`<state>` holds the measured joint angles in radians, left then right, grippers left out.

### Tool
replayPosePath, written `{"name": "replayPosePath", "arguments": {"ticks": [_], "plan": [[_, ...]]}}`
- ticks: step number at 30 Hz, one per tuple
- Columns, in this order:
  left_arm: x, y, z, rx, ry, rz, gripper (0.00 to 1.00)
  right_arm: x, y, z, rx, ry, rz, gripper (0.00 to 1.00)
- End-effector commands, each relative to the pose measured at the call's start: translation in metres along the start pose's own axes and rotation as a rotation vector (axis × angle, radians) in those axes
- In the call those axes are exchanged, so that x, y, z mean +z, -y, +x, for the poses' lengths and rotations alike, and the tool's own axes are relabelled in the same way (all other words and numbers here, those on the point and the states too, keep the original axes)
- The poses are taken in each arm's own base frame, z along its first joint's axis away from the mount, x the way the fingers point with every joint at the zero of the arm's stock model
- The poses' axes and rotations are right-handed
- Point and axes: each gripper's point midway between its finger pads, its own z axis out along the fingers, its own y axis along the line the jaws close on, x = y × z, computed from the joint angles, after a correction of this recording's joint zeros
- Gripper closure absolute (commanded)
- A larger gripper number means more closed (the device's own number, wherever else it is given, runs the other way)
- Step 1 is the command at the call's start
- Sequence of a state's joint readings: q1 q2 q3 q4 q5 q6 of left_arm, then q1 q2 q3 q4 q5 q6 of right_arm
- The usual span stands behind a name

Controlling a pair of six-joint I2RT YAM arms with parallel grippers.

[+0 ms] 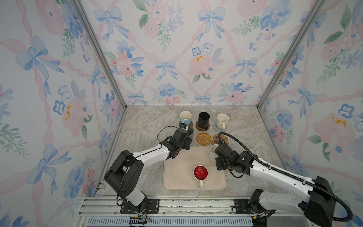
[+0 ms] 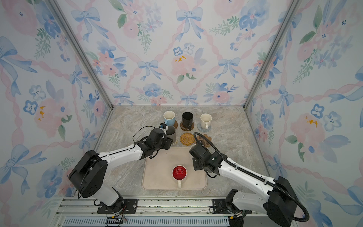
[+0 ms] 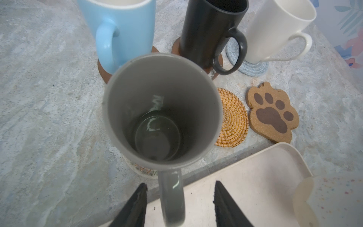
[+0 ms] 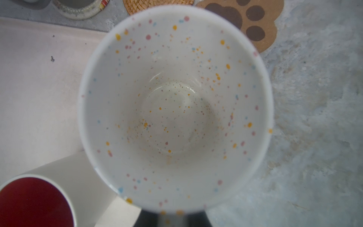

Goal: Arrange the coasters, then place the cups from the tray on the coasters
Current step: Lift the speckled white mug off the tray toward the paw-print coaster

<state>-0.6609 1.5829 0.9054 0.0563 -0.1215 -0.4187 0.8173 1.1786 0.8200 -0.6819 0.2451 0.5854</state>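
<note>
Placing step: left fingers [image 3: 137,204] gaping, unclamped, around grey mug [image 3: 161,110] handle; right fingers [image 4: 146,220] pinching speckled mug [image 4: 172,110], likely needing paw coaster [image 3: 272,113] next.

The speckled cream mug [image 4: 172,110] carries orange, pink and blue dots. The paw coaster [image 3: 272,114] is tan with dark-brown pads.
</note>
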Motion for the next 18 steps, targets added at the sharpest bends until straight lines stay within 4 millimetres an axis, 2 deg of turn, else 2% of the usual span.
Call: {"name": "replayPosePath", "arguments": {"ticks": [1, 10, 18], "plan": [[-0.009, 0.004, -0.018, 0.009, 0.041, 0.015, 0.48, -0.011, -0.002, -0.042, 0.006, 0.12, -0.026, 1.0], [-0.012, 0.005, -0.019, 0.004, 0.035, 0.021, 0.49, 0.007, 0.025, -0.082, 0.025, 0.152, 0.043, 1.0], [-0.017, 0.003, -0.021, -0.003, 0.042, 0.014, 0.49, 0.02, 0.052, -0.106, 0.061, 0.177, 0.098, 1.0]]}}
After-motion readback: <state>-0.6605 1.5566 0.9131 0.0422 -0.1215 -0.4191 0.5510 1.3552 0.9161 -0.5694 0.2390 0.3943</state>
